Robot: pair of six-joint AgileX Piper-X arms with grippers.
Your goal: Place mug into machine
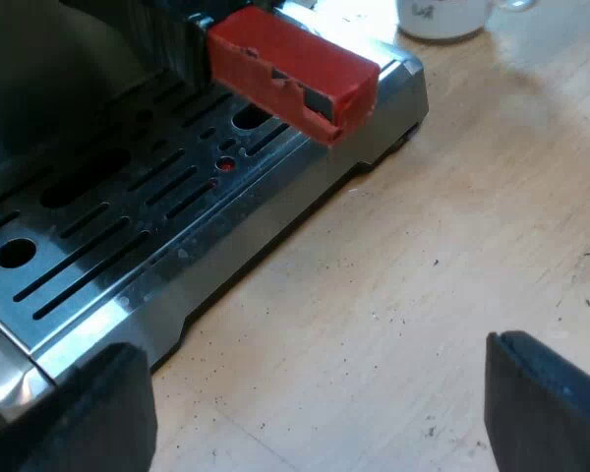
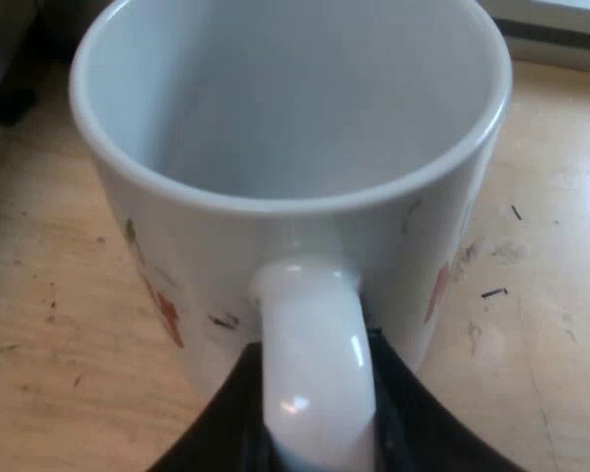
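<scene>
Left wrist view: L gripper (image 1: pixel 315 413) empty, fingers wide, over table (image 1: pixel 423 275) by machine (image 1: pixel 388 93) drip tray (image 1: pixel 128 221), prob. parked clear. Red handle end (image 1: pixel 290 69) juts over the tray. Right wrist view: R gripper (image 2: pixel 315 393) pinches mug (image 2: pixel 295 128) by its handle, so it stays upright. Mug on table, not yet on tray.

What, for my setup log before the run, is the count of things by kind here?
espresso machine: 1
holder, red handle end at the machine's front: 1
mug, white: 1
Total: 3
</scene>
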